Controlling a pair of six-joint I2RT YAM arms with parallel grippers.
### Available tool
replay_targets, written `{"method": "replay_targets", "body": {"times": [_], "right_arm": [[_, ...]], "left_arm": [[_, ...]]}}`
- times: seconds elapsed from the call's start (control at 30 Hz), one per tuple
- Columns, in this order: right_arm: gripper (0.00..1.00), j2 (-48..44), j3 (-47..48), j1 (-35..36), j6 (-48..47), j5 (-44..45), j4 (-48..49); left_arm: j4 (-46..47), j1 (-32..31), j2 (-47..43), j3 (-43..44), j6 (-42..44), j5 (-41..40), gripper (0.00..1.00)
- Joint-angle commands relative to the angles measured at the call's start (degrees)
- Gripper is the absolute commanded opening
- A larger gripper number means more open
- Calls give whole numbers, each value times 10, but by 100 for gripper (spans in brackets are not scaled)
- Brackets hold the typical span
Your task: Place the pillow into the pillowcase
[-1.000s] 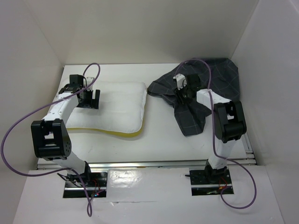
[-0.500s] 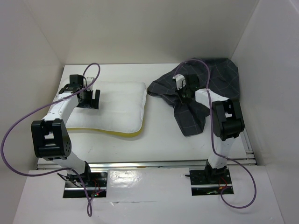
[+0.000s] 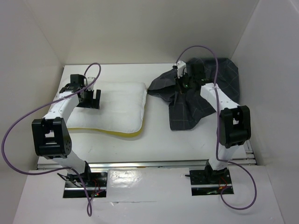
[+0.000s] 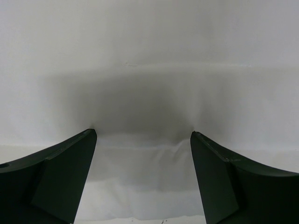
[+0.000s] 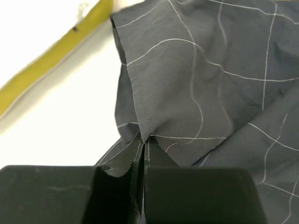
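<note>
White table (image 3: 154, 137) between white walls carries a soft white rectangular pillow (image 3: 119, 107) with yellow trim on the left and a wrinkled charcoal, grid-patterned fabric pillowcase (image 3: 219, 79) on the right. Over the pillow's left part the left gripper (image 4: 142, 135) has its fingers spread, while the right gripper (image 5: 142, 142) is clamped on the pillowcase's hem.

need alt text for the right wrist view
The right gripper is shut on a seamed edge of the dark grid-patterned pillowcase, which fills most of the view. Yellow trim of the pillow runs diagonally at upper left.
</note>
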Motion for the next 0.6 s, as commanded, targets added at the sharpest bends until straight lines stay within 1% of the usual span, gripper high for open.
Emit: {"method": "replay_targets", "body": {"times": [0.0, 0.07, 0.1, 0.13, 0.2, 0.23, 0.3, 0.33, 0.37, 0.4, 0.43, 0.57], "right_arm": [[0, -27, 21, -9, 7, -32, -29], [0, -27, 21, -17, 7, -50, -47], [0, -27, 21, -26, 7, -61, -56], [0, -27, 30, -32, 1, -72, -68], [0, -20, 36, -40, -6, -92, -98], [0, -14, 42, -45, -11, -98, -108], [0, -13, 42, -50, -11, -108, -114], [0, -13, 42, -56, -16, -114, -121], [0, -13, 48, -56, -16, -122, -128], [0, -13, 48, -61, -16, -129, -128], [0, -13, 62, -61, -16, -136, -136], [0, -2, 93, -76, -17, -172, -154]], "left_arm": [[3, -8, -10, 28, 21, 23, 96], [-2, -21, -10, 33, 39, 24, 96], [-11, -21, -16, 39, 48, 37, 99], [-23, -21, -16, 47, 69, 45, 100], [-28, -33, -21, 56, 92, 58, 100], [-40, -33, -21, 65, 116, 71, 100], [-53, -39, -21, 86, 141, 90, 100], [-65, -39, -15, 95, 155, 116, 100], [-80, -39, -8, 107, 187, 131, 100], [-114, -47, 11, 119, 204, 143, 100], [-127, -47, 22, 142, 218, 150, 100], [-158, -63, 55, 170, 281, 149, 100]]}}
